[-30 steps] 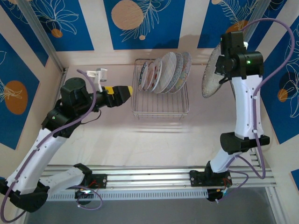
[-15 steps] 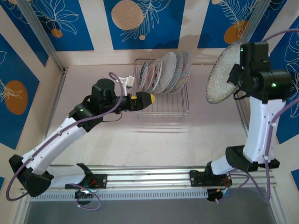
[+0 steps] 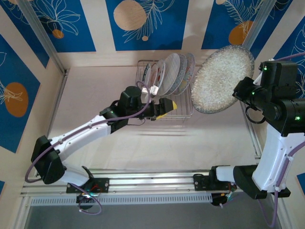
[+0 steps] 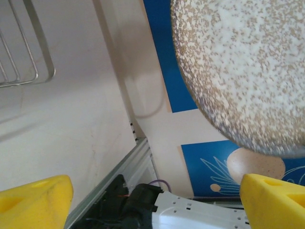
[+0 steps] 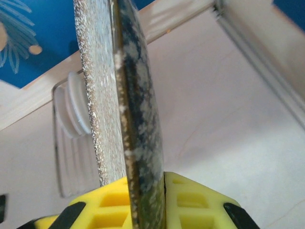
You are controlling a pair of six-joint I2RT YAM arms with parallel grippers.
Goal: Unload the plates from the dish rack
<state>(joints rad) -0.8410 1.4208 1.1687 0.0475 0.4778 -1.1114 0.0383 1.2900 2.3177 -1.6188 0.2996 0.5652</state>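
The dish rack point(image 3: 183, 110), a silver wire basket, stands at the back middle of the table with several plates point(image 3: 171, 74) upright in its slots. My right gripper point(image 3: 238, 93) is shut on the rim of a large speckled grey plate point(image 3: 221, 80), held in the air to the right of the rack. In the right wrist view that speckled plate point(image 5: 138, 109) stands edge-on between the yellow fingers point(image 5: 190, 202). My left gripper point(image 3: 167, 106) hovers over the rack's front part, open and holding nothing. In the left wrist view the speckled plate is at the upper right, above its wide-apart fingertips point(image 4: 33, 202).
A corner of the rack wire point(image 4: 28, 57) shows at the upper left of the left wrist view. An aluminium rail point(image 3: 152, 181) runs along the near edge. A metal strip point(image 3: 250, 129) borders the table on the right, below the blue-patterned walls.
My left arm has swung right, from left of the rack to over its front. My right arm has carried the speckled plate higher, turning its face toward the camera.
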